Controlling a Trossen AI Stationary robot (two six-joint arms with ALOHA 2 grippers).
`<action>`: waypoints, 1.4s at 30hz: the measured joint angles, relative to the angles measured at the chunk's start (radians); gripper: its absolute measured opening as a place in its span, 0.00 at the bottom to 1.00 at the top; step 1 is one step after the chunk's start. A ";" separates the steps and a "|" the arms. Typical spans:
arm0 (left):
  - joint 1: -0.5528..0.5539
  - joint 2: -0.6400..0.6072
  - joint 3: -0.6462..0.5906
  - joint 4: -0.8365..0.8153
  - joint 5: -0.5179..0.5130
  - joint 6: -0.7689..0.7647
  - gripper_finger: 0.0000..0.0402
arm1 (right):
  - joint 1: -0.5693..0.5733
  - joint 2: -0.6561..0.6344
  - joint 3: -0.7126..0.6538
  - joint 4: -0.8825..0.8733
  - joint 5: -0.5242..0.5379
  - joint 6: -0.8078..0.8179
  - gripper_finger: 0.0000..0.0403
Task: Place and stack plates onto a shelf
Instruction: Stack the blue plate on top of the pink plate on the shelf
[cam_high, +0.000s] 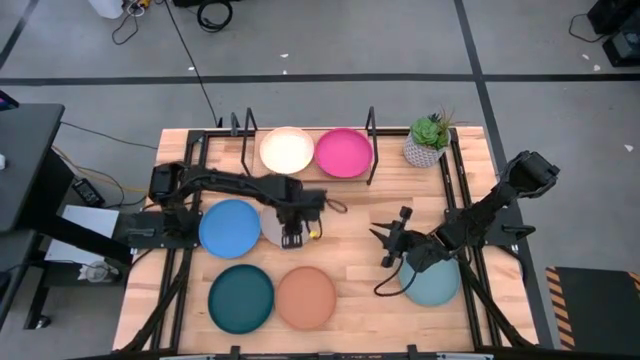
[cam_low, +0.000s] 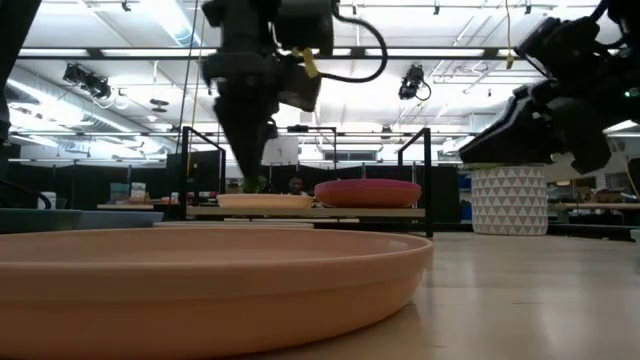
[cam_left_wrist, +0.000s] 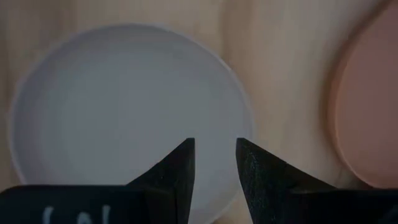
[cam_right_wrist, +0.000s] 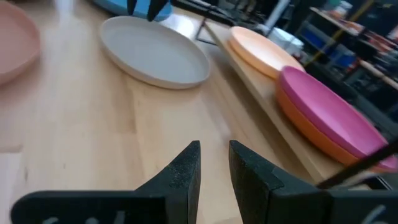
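On the shelf sit a cream plate and a pink plate. The pink one lies on an orange plate. The grey plate lies flat on the table, mostly hidden by the left arm in the high view. My left gripper points straight down over the grey plate's rim, narrowly open; I cannot tell whether it touches. My right gripper hovers right of centre, narrowly open, aimed left across the table and touching nothing.
Flat on the table are a blue plate, a dark teal plate and a tan plate. A light blue plate lies under the right arm. A potted plant stands right of the shelf, whose black frames stand up at its ends.
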 joint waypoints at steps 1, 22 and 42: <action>-0.020 0.000 -0.003 -0.008 -0.020 -0.011 0.31 | -0.008 0.000 0.000 0.005 -0.021 -0.018 0.22; -0.165 -0.102 -0.233 -0.134 -0.229 -0.627 0.31 | -0.063 0.000 0.000 0.018 -0.136 -0.092 0.22; -0.162 -0.232 -0.495 0.066 -0.141 -0.807 0.31 | -0.195 0.000 0.000 0.063 -0.261 -0.173 0.22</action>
